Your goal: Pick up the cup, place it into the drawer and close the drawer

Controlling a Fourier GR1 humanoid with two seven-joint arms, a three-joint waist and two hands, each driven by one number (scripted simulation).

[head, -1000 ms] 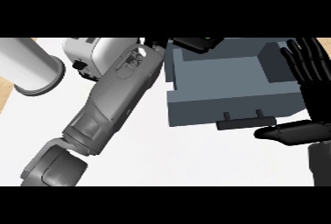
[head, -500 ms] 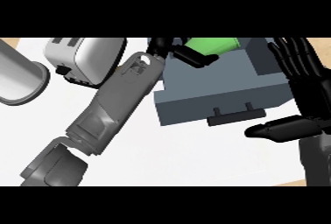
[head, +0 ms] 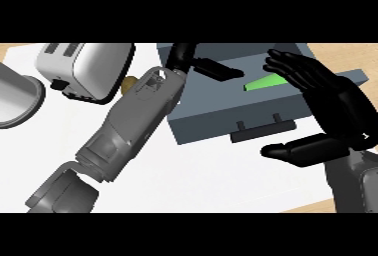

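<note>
Green cup [head: 266,83] inside open grey drawer [head: 221,120].

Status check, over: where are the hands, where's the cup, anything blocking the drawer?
Left hand over the open drawer, fingers relaxed. Right hand open beside it. Green cup inside drawer, partly hidden. Left forearm lies across the drawer's left edge.

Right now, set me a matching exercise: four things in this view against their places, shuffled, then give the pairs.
Things:
1. toaster
2. cup
3. drawer
4. right robot hand

Places:
A. inside the drawer
B. upper left of the counter
C. at the drawer's right side, fingers open
D. centre, pulled open

Pairs: 1-B, 2-A, 3-D, 4-C
</note>
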